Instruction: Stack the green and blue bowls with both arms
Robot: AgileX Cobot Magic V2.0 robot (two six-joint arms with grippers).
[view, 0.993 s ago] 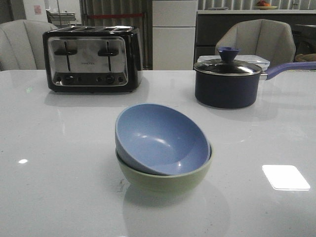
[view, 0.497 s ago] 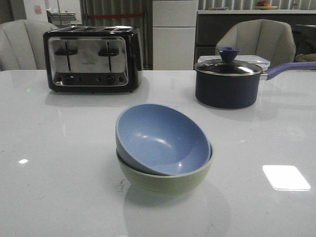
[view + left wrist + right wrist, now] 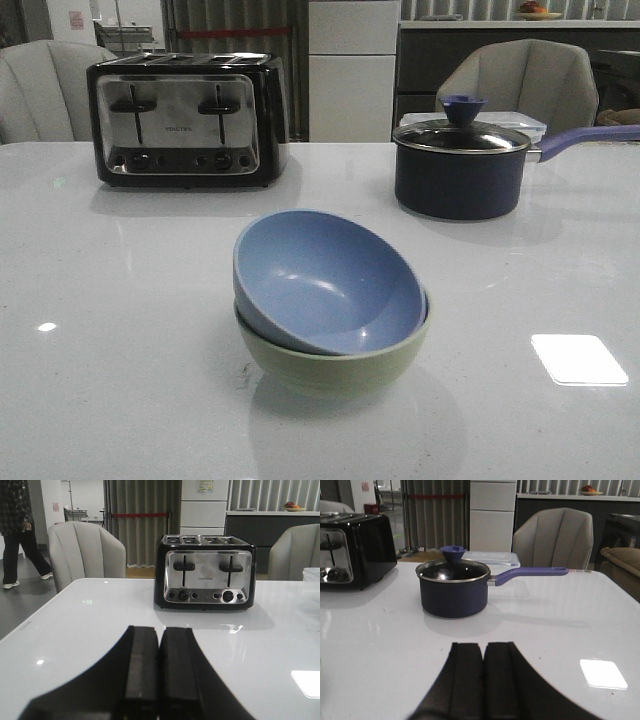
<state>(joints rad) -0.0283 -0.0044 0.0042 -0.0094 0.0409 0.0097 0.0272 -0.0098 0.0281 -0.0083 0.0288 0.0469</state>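
Observation:
The grey-blue bowl sits tilted inside the sage green bowl at the middle of the white table in the front view. Neither arm shows in the front view. In the left wrist view my left gripper is shut and empty, well above the table, facing the toaster. In the right wrist view my right gripper is shut and empty, facing the saucepan. The bowls do not show in the left wrist view; only a sliver of the green bowl shows at the left edge of the right wrist view.
A black and chrome toaster stands at the back left, also in the left wrist view. A dark navy lidded saucepan with a purple handle stands at the back right, also in the right wrist view. Chairs stand behind the table.

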